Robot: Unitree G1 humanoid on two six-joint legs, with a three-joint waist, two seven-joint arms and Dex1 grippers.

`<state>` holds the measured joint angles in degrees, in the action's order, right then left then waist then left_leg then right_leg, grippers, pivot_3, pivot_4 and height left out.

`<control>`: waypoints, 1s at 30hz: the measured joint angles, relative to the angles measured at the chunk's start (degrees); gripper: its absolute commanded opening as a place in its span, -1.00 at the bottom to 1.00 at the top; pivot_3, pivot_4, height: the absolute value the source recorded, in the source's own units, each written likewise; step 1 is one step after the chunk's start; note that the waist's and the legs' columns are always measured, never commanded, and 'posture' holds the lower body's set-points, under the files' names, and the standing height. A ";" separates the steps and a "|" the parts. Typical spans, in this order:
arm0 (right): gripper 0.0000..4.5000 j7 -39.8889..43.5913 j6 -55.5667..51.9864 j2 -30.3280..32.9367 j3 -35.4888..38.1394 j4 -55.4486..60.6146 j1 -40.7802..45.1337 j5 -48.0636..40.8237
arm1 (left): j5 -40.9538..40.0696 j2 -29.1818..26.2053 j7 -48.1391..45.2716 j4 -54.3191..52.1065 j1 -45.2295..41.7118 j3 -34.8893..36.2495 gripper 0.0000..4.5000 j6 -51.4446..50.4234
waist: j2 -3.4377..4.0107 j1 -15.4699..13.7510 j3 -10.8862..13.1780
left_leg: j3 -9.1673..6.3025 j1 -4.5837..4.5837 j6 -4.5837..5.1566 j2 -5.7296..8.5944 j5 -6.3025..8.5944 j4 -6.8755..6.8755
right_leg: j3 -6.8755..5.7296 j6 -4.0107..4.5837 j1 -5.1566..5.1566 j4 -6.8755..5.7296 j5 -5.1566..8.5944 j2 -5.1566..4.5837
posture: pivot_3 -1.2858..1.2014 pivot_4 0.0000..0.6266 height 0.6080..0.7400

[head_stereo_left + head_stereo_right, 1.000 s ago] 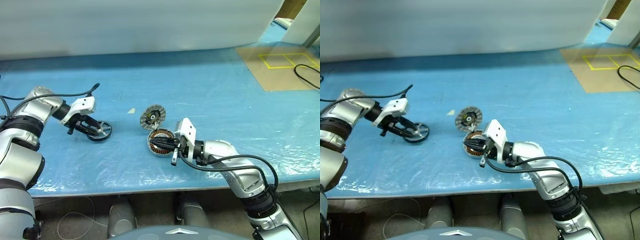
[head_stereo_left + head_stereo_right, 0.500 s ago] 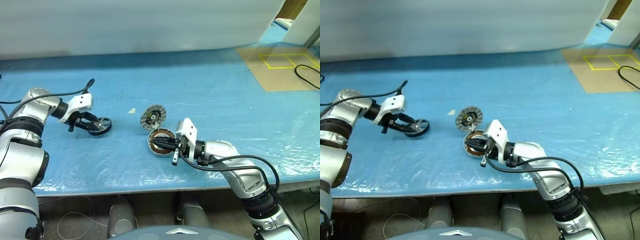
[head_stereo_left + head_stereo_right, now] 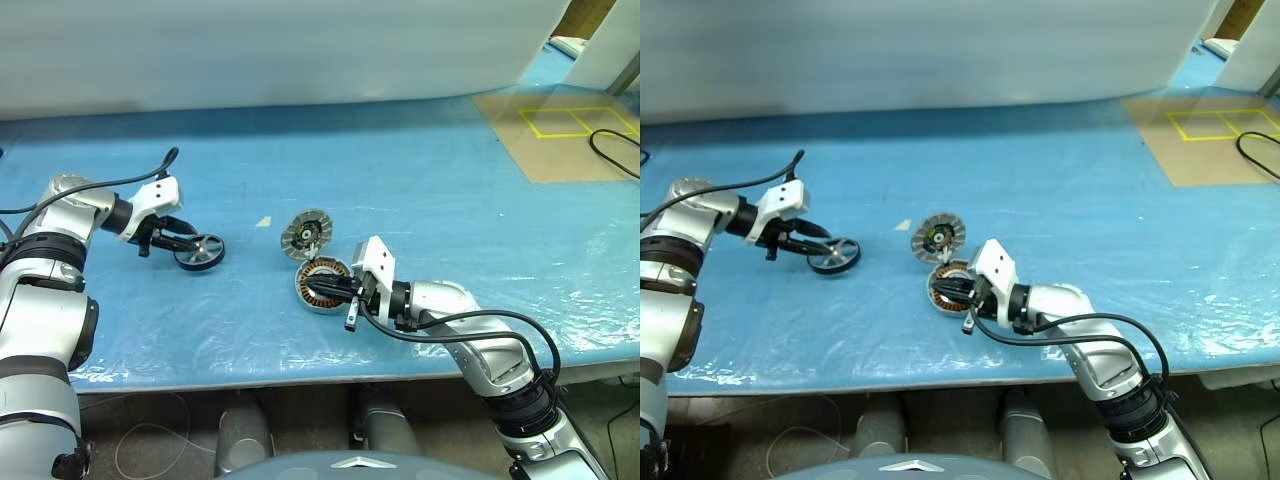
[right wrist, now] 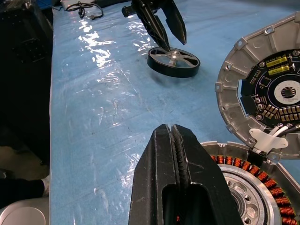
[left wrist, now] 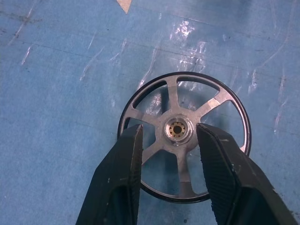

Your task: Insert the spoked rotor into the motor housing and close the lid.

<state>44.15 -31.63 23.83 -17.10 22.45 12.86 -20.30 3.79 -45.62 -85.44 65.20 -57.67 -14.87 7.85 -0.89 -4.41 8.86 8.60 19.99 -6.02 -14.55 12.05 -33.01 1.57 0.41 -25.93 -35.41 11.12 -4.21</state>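
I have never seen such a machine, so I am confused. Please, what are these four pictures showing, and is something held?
This is a two-armed robot at a table covered in blue plastic. Two pictures look down from its head; the other two come from cameras on its wrists. The left gripper has its fingers set either side of the hub of the spoked rotor, a small wheel-like ring; whether it is lifted off the table I cannot tell. The right gripper, fingers shut and holding nothing, rests at the motor housing, a round puck with copper windings. Its lid stands open.
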 measured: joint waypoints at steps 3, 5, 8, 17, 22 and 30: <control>-1.00 -0.01 0.02 0.07 -0.03 0.00 0.00 0.07 | 0.22 1.06 0.53 0.00 0.03 0.34 -0.15 -1.12 | 0.00 -0.05 0.00 | 0.00 0.00 0.00 0.00 0.00 0.00 | 0.00 0.00 0.00 0.00 0.00 0.00 | 0.03 -0.52 1.00; -1.00 -0.01 0.03 0.15 -0.03 0.00 0.00 0.11 | 0.48 1.65 0.69 0.00 0.04 0.41 -0.15 -1.72 | 0.00 -0.02 0.00 | 0.00 0.01 0.00 0.00 0.00 0.00 | 0.00 0.00 0.00 0.00 0.00 0.00 | 0.03 -0.52 1.00; -1.00 -0.03 0.04 0.20 -0.03 0.00 0.00 0.12 | 0.87 2.43 0.60 0.00 0.03 0.64 -0.15 -3.05 | 0.00 -0.01 0.00 | 0.00 0.01 0.00 0.00 0.00 0.00 | 0.00 0.00 0.00 0.00 0.00 0.00 | 0.03 -0.52 1.00; -1.00 -0.09 0.44 0.48 -0.05 0.00 -0.01 0.42 | 2.21 2.47 1.49 0.00 -0.30 0.95 -0.15 -4.51 | 0.00 -0.01 0.00 | 0.00 0.01 0.00 0.00 0.00 0.00 | 0.00 0.00 0.00 0.01 0.00 0.00 | 0.03 -0.52 1.00; -1.00 0.00 0.69 0.48 -0.09 -0.05 -0.01 0.69 | 2.36 1.76 0.77 -0.02 -0.30 1.09 -0.15 -4.59 | 0.00 0.00 0.00 | 0.00 0.01 0.00 0.00 0.00 0.00 | 0.00 0.00 -0.01 0.02 0.00 0.00 | 0.03 -0.52 1.00; -1.00 0.68 1.19 0.76 -0.09 -0.83 0.00 1.12 | 2.34 1.63 -0.71 -0.62 -0.29 1.83 0.50 -5.78 | 0.00 -0.01 0.00 | -0.01 0.01 0.00 0.00 0.00 0.00 | 0.00 0.00 0.00 0.03 0.00 0.00 | 0.03 -0.52 1.00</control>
<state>44.83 -30.43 24.59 -17.19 21.63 12.86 -19.19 6.13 -43.99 -86.16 64.59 -57.97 -13.04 2.07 -0.89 -4.41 8.86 8.59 20.00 -6.01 -14.55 12.05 -33.01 1.57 0.41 -25.94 -35.37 11.13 -4.21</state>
